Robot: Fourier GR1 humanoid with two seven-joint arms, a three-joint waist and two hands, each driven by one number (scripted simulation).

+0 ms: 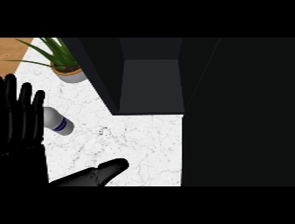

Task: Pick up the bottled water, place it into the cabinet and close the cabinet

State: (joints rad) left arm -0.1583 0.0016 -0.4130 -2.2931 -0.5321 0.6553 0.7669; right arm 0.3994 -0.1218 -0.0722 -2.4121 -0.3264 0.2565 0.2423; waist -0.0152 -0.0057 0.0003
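Bottled water, a white plastic bottle with a blue band (57, 122), lies on your white marble worktop (137, 140), left of the dark open cabinet (151, 85). Your left hand (12, 131) partly covers it, fingers straight and spread, holding nothing.

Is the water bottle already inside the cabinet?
No, the bottled water lies on the white counter, beside the left hand, outside the open cabinet.

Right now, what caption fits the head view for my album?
Open left hand beside bottle on counter, cabinet open, plant behind.
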